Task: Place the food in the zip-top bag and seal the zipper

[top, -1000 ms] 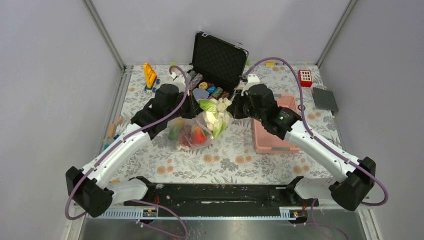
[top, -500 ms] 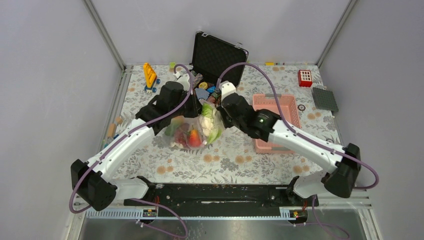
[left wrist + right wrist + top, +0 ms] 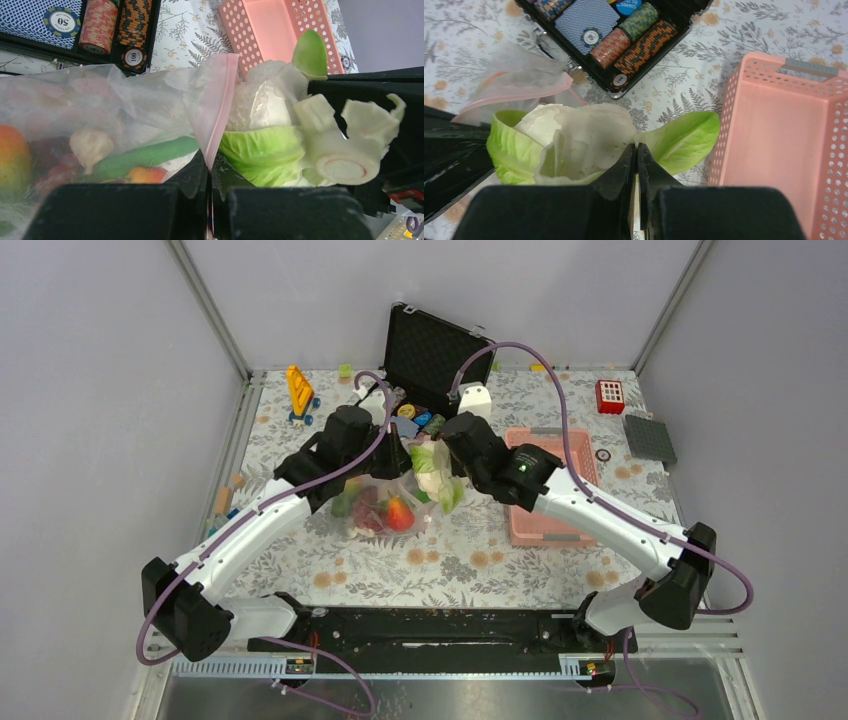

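The clear zip-top bag (image 3: 375, 502) lies mid-table with a red fruit, a long green vegetable (image 3: 145, 155) and an orange-green mango (image 3: 12, 160) inside. My left gripper (image 3: 210, 157) is shut on the pink zipper (image 3: 217, 107) and holds the bag's mouth up. My right gripper (image 3: 636, 147) is shut on the white-green leafy piece (image 3: 574, 140). It holds that piece right beside the bag's mouth (image 3: 519, 95), touching the raised strip. In the top view the leafy piece (image 3: 435, 472) hangs between the left gripper (image 3: 398, 462) and the right gripper (image 3: 440, 465).
An open black case (image 3: 435, 355) with striped poker chips (image 3: 624, 40) stands just behind the bag. A pink basket (image 3: 555, 490) sits to the right under my right arm. A yellow toy (image 3: 300, 390), a red block (image 3: 610, 395) and a grey plate (image 3: 650, 438) lie along the back.
My right gripper has barely shifted, keeping the leafy piece at the bag's mouth. The left gripper has kept its hold on the zipper and shifted slightly.
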Robot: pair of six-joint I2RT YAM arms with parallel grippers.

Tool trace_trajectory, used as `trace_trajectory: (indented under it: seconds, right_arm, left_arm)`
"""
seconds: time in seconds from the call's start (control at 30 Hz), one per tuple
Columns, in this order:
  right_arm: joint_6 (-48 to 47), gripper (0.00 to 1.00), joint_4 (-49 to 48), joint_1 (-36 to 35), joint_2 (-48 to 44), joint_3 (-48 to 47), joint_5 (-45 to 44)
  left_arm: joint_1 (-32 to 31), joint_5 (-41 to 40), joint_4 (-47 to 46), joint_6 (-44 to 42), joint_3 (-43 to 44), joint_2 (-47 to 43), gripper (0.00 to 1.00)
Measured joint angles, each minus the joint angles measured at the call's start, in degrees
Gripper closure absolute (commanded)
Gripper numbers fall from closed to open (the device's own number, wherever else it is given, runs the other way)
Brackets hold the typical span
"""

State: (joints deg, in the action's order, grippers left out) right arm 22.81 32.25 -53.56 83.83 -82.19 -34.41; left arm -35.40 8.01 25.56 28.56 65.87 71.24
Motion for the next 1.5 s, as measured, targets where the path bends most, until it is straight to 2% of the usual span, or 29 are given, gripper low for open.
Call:
trace_trajectory:
  seconds: [0.37,0.63,0.67,0.73,0.9,0.93,1.07,1.1,1.2,1.33,1.5]
  right_arm:
    - [-8.1,1.00,-5.2,-0.6,-2.1,7.1,12.6]
    - [-14.4,1.00,-8.6,-5.9,-2.1,11.8,19.3]
    - [-14.9,0.99,-8.8,-6.5,-2.1,11.8,20.2]
    - [-15.1,0.92,-9.1,-7.1,-2.0,11.8,21.1]
    - [-13.9,0.90,-11.0,-7.2,-2.1,12.9,19.8]
    - [-13.5,0.85,-11.9,-7.2,-2.3,13.6,19.1]
    - [-12.5,0.53,-16.7,-7.2,-5.0,17.8,18.9]
    - [-12.3,0.49,-18.2,-7.2,-5.6,18.6,19.5]
    - [-12.3,0.38,-23.6,-7.4,-7.0,20.2,23.0]
    - [-12.3,0.28,-25.9,-7.5,-7.2,20.9,26.8]
    - [-11.6,0.15,-26.9,-7.1,-6.4,21.0,26.1]
  left_arm:
    - [0.5,-2.7,1.9,1.2,0.0,0.0,1.00]
    - [0.5,-3.6,1.9,1.9,0.0,0.9,1.00]
    - [0.5,-3.6,1.8,1.9,0.0,1.0,1.00]
    - [0.5,-3.5,1.7,1.9,0.0,1.2,1.00]
    - [0.5,-3.7,1.1,1.9,0.0,1.2,1.00]
    - [0.5,-3.7,1.0,1.9,0.0,1.2,1.00]
    - [0.5,-3.7,0.8,1.9,0.0,1.2,1.00]
    - [0.5,-3.5,0.8,1.9,0.0,1.2,1.00]
    - [0.3,-2.6,0.7,2.0,0.0,1.2,1.00]
    - [0.4,-2.6,-0.4,2.0,0.0,1.2,1.00]
    - [0.4,-3.3,-0.4,1.9,0.0,1.2,1.00]
